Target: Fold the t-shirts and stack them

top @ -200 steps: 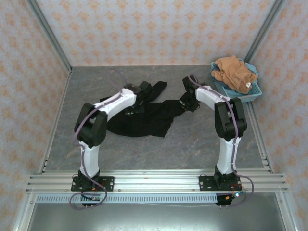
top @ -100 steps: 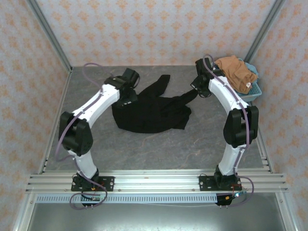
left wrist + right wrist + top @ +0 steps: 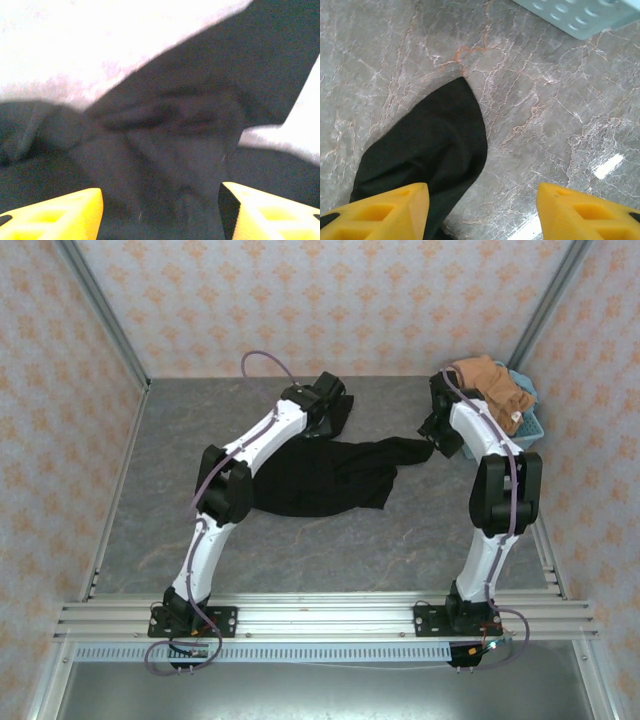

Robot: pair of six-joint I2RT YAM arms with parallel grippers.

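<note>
Left hand (image 3: 159,202): yellow fingers (image 3: 55,215) spread apart, nothing between them. It hangs low over dark, creased cloth at the far end of the black t-shirt (image 3: 310,475).

Right hand (image 3: 482,200): also spread and empty. A rounded sleeve tip of the black tee lies flat on the tabletop (image 3: 400,530), partly under the hand's left finger. Bare marble lies beyond it.

Black tee: on the tabletop between the two arms, stretched crosswise but rumpled. Body bunched at the near side, one sleeve running far toward the left hand, the other toward the right hand. Print not visible from here.

Orange-brown t-shirt (image 3: 488,388): heaped in the light-blue basket (image 3: 528,430) at the far right corner, just beside the right arm's wrist.

Risks, as I judge them:
- The cloth under the left hand is folded over itself. A pinch there could take several layers and carry the creases into the fold.
- The sleeve tip is thin and flat. Closing on it may slip off or drag the whole tee sideways.
- The right arm works close to the basket, so a wide swing could knock it.
</note>
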